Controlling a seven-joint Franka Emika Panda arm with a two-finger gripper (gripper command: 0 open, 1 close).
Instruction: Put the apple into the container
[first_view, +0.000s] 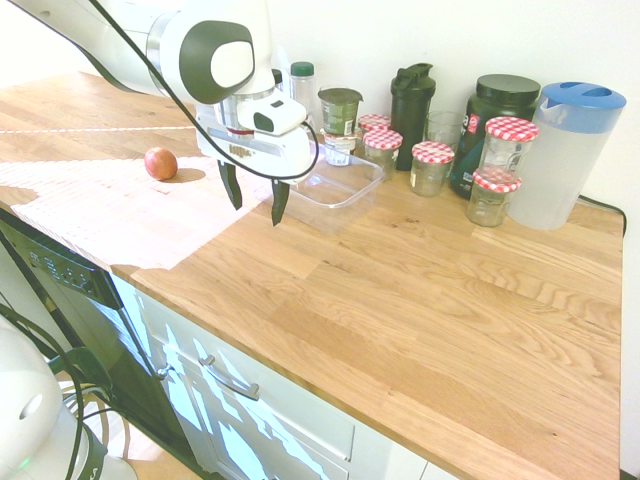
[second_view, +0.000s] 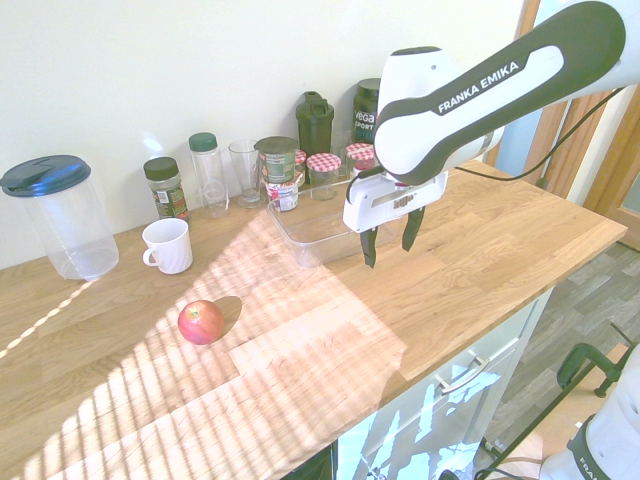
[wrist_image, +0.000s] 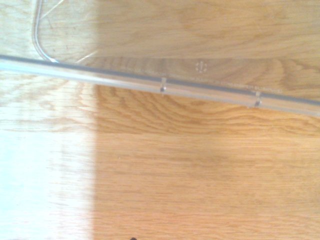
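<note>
Red apple (second_view: 201, 322) left in the sunlit part of the worktop (second_view: 480, 300), toward the front edge from the white mug (second_view: 168, 246), well apart from the hand (second_view: 391, 252). Hand wide open, gripping nothing, poised beside the clear rectangular tub (first_view: 335, 197). Tub lidless, apparently empty. Sideways travel toward the mug side probably needed first.

Red apple (second_view: 201, 322) lies outside the clear container (second_view: 318, 238).

Clear, glossy smooth plastic forms the container (second_view: 310, 240), upper centre of the second exterior view; the worktop (first_view: 400, 290) filling the first exterior view's centre is smooth, grained wood, softly sheened.
</note>
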